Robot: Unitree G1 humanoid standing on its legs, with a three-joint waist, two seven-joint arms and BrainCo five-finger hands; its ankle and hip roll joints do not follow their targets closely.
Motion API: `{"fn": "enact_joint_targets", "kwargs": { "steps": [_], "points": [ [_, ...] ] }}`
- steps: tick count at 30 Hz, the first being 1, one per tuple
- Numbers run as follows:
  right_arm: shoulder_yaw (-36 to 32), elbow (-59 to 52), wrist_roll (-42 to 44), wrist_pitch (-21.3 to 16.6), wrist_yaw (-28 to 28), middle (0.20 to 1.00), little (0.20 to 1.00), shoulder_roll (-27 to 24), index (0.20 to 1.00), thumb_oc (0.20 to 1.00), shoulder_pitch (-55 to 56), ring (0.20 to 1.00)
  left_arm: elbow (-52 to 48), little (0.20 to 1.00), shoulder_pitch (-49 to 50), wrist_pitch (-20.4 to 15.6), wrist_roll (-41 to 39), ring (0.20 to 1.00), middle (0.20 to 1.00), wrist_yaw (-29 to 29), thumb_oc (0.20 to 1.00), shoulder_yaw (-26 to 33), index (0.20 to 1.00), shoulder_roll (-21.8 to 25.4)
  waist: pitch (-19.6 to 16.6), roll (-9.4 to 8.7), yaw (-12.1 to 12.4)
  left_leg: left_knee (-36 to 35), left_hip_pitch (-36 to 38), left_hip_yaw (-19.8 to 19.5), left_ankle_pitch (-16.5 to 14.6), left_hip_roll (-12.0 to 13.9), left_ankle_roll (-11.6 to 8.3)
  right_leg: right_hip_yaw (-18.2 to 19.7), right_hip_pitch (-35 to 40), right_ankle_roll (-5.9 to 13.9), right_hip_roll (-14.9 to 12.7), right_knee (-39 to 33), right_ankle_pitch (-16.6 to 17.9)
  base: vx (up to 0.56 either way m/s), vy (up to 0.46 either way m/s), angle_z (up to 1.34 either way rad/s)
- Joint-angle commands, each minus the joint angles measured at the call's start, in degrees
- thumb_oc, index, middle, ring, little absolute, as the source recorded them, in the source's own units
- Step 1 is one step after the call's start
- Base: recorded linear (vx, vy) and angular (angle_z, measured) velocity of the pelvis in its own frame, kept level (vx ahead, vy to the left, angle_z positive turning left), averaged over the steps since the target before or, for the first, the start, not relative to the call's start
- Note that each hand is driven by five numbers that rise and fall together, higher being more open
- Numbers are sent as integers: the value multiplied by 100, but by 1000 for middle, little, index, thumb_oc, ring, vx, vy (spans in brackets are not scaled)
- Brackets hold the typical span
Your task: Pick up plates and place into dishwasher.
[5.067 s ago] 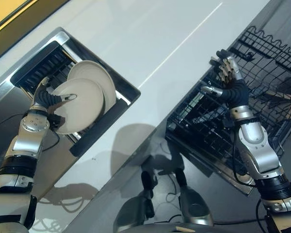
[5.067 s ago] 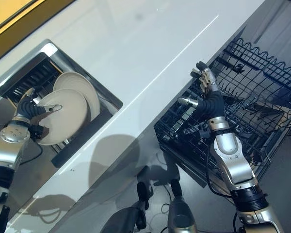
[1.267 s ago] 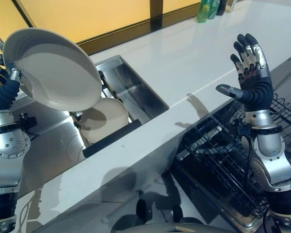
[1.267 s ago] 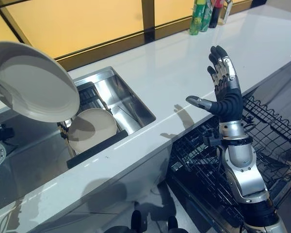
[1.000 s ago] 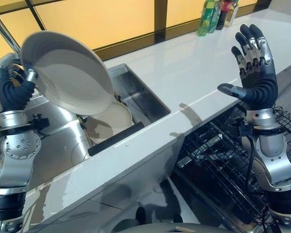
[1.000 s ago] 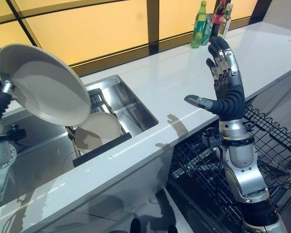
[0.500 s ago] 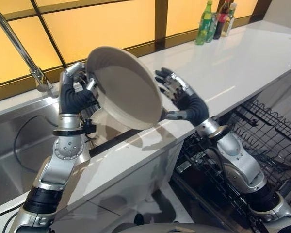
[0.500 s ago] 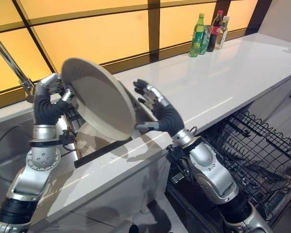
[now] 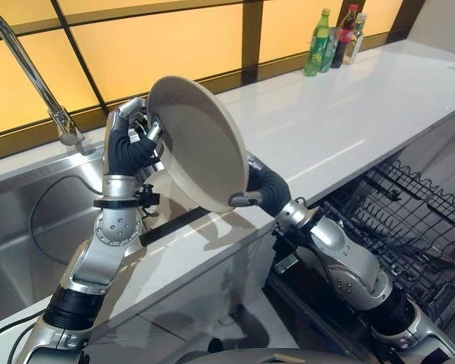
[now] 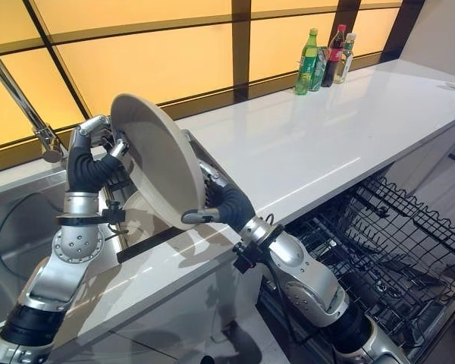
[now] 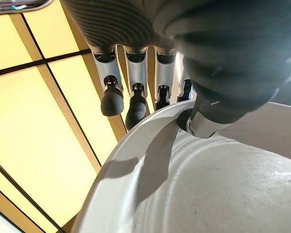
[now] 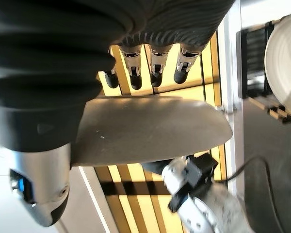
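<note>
Now the right hand (image 10: 220, 206) has closed in on the plate (image 9: 197, 144), thumb and fingers flanking its right rim, while the left hand (image 9: 127, 144) pinches the left rim above the counter (image 9: 341, 114), so a handover looks underway.

Left hand (image 9: 129, 148) is raised at chest height, fingers and thumb pinched closed; right hand (image 10: 221, 203) is reached across beside it, thumb (image 9: 241, 200) extended forward, fingers open
</note>
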Motion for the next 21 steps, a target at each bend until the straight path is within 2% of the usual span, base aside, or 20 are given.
{"fn": "enact_joint_targets", "kwargs": {
  "steps": [1,7,12,21],
  "points": [
    [144,147,173,-76,-329,1000,1000,373,1000,1000,-650,1000,-57,200,-712,-292,176,200,200,-68,200,-545,200,-82,-273,-183,247,9,251,-174,-326,116,-57,-247,-170,383,-438,17,342,0,0,0],
    [240,272,103,-101,-677,1000,1000,597,1000,1000,-825,1000,-46,200,-704,-204,-107,200,200,-107,200,-562,200,-145,-292,-172,305,9,261,-206,-323,123,-57,-258,-171,371,-432,17,348,0,0,0],
    [197,481,-467,-81,-1138,1000,1000,780,1000,1000,-1031,1000,52,200,-691,-173,179,200,200,-78,200,-651,200,-319,-293,-164,352,9,273,-222,-329,116,-46,-274,-149,362,-444,17,346,0,0,0],
    [-342,351,-928,135,-1358,1000,1000,398,1000,1000,-676,1000,24,200,-172,-173,367,200,200,121,200,-223,200,-176,-271,-158,322,9,302,-208,-357,115,-24,-223,-140,355,-438,17,360,0,0,0]
  ]
}}
